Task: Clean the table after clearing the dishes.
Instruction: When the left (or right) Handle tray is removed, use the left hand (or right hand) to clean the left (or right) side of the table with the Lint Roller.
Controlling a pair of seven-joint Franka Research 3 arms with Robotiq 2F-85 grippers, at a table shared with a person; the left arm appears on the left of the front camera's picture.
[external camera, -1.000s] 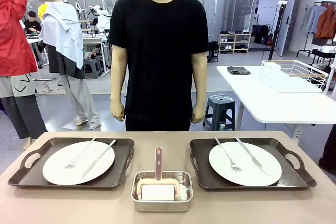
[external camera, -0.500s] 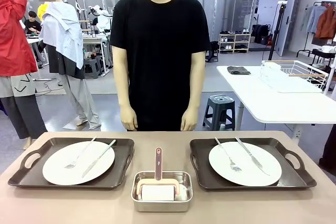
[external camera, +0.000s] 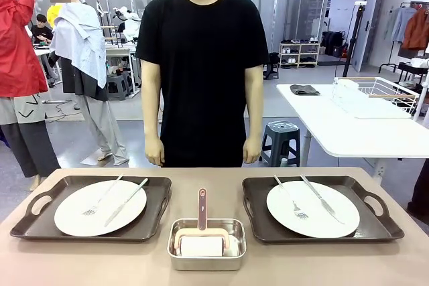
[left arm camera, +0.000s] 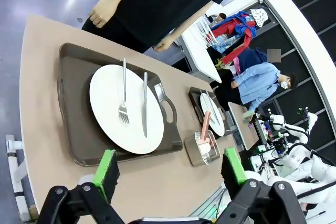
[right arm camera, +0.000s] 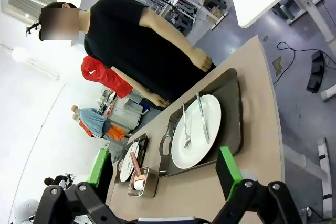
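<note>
Two dishes wait on the table [external camera: 100, 262]. From the left, the left plate [external camera: 74, 222] lies in the left tray [external camera: 40, 203], a steel tin [external camera: 206, 260] holding a roller [external camera: 200, 244] stands mid-table, and the right plate [external camera: 308, 229] lies in the right tray [external camera: 385, 204]. Each plate carries a fork and knife. Clearing probably comes first: grip the tray handles and lift level, so the cutlery cannot slide. The left gripper [left arm camera: 169, 167] hangs above the table, spread wide and empty. The right gripper [right arm camera: 164, 169] is likewise wide and holds nothing.

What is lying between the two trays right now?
A small steel tin holding a pink-handled roller sits between the left tray and right tray, seen in the front view.
</note>
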